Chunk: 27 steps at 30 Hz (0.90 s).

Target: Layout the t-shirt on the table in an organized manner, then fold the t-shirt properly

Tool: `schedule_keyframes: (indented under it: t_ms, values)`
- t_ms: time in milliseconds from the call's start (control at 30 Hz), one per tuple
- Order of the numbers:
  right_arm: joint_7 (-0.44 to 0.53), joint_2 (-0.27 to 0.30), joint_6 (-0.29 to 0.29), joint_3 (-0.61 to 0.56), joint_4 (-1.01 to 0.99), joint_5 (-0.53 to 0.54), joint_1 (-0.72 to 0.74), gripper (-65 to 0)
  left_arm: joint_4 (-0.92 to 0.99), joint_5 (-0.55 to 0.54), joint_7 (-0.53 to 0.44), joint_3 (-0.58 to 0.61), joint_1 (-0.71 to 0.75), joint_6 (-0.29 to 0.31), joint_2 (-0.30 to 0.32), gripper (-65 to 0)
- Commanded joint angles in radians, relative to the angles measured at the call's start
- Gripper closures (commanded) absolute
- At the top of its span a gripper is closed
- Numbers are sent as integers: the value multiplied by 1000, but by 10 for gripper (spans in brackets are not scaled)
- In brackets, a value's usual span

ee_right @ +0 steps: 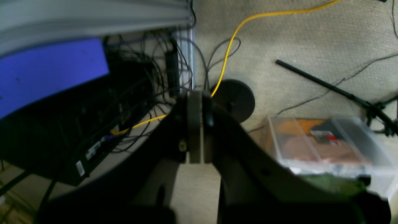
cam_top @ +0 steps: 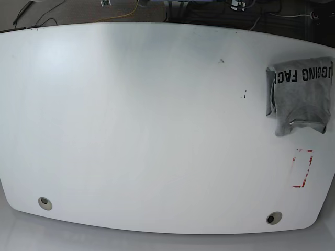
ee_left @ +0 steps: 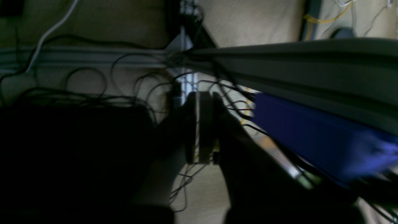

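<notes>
Though compactly folded, t-shirt [cam_top: 301, 94] judged soft, light, limp; sits at worktop [cam_top: 146, 120] far side on base view's right, above red outline [cam_top: 302, 167]. Best pinch at hem corners. Left end effector [ee_left: 203, 130], right end effector [ee_right: 196, 124] both closed, empty, off worktop over floor cables [ee_right: 230, 46], plastic bin [ee_right: 323, 143]. Nothing obstructs shirt.

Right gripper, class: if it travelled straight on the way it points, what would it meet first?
Probably the carpeted floor. The shut right gripper points off the table; a yellow cable and dark round base lie close to that line, though depth is unclear.
</notes>
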<state>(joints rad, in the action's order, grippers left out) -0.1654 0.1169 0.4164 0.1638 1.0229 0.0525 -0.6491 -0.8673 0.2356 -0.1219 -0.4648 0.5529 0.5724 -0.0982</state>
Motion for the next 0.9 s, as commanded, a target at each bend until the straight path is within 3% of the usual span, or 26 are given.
schedule_keyframes:
  t_ms: [0,433,867]
  values:
    - [34,7,8,-22,-48,7,5,-1,20,-8,-17,2,2,-32,7,0]
    - [77,7,8,-36,-270,5,142,-1,314,-9,-23,87,-143,-124,104,0]
    - [103,31,8,-96,-422,5,246,-3,659,-9,-141,192,-299,-265,168,0]
